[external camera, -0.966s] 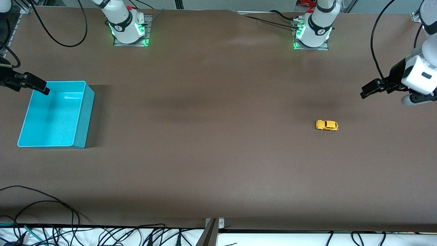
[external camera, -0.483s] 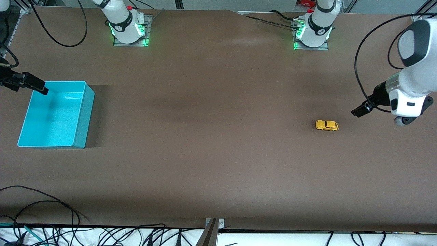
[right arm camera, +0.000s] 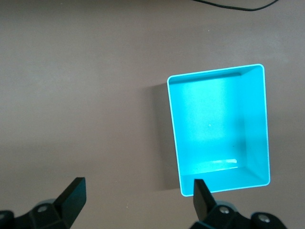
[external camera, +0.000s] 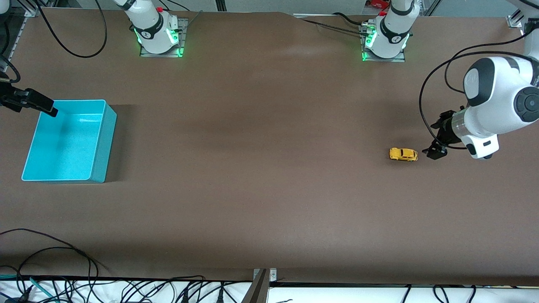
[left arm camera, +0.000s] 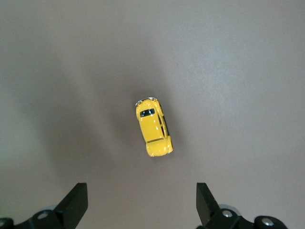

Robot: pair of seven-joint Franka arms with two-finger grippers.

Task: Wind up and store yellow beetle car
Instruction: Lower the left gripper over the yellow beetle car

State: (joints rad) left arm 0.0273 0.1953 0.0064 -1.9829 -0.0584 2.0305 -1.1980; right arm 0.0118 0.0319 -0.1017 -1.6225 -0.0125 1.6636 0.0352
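The yellow beetle car (external camera: 403, 154) stands on its wheels on the brown table toward the left arm's end. My left gripper (external camera: 436, 149) hangs well above the table near it, on the side toward that end of the table. In the left wrist view the car (left arm camera: 153, 128) lies a little ahead of the left gripper (left arm camera: 141, 195), which is open and empty. My right gripper (external camera: 42, 107) hovers over the table by a corner of the turquoise bin (external camera: 105, 143). In its wrist view the right gripper (right arm camera: 138, 187) is open and empty, with one fingertip (right arm camera: 199, 187) over the edge of the bin (right arm camera: 217, 129).
The bin holds nothing and stands toward the right arm's end. Both arm bases (external camera: 158, 31) (external camera: 385, 35) stand along the table's edge farthest from the front camera. Cables (external camera: 50, 252) trail over the edge nearest that camera.
The left arm has swung down and brought its gripper closer to the car, still well above the table. The right gripper has drifted slightly away from the bin. The car has not moved.
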